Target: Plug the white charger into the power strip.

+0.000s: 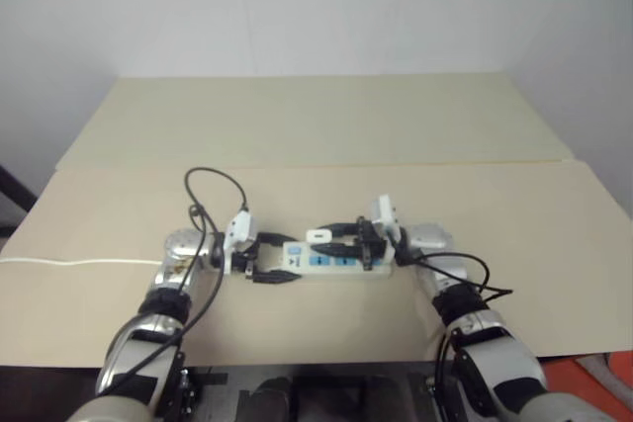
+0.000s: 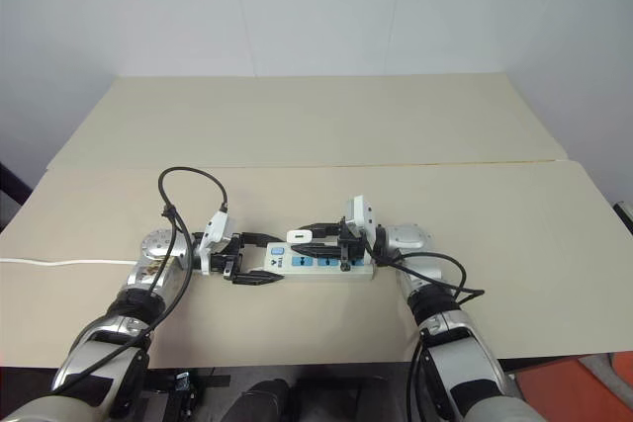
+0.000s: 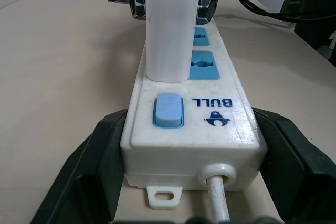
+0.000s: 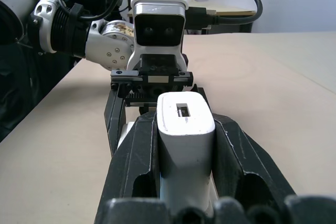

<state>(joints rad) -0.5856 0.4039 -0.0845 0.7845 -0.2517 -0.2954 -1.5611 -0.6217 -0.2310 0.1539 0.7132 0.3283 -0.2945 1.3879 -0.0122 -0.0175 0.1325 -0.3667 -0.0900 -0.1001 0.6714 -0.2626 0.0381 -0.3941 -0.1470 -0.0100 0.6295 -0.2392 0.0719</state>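
Observation:
The power strip [image 1: 341, 262] lies flat on the table with its blue switch [image 3: 168, 110] end toward my left arm. My left gripper [image 3: 189, 124] is shut on that end, one black finger [image 3: 92, 174] along each long side. The white charger [image 3: 169, 30] stands upright on the socket beside the switch, its base against the strip's face and its prongs hidden. My right gripper [image 4: 185, 116] is shut on the charger [image 4: 185, 140] from the opposite side, gripping its upper part. Two blue sockets [image 3: 202, 66] beyond the charger are uncovered.
The strip's white cord [image 1: 69, 263] runs off across the table to the left edge. The beige table [image 1: 316, 135] is made of two boards with a seam across the middle. Black cables [image 1: 213, 190] loop above both wrists. The table's front edge is close behind the arms.

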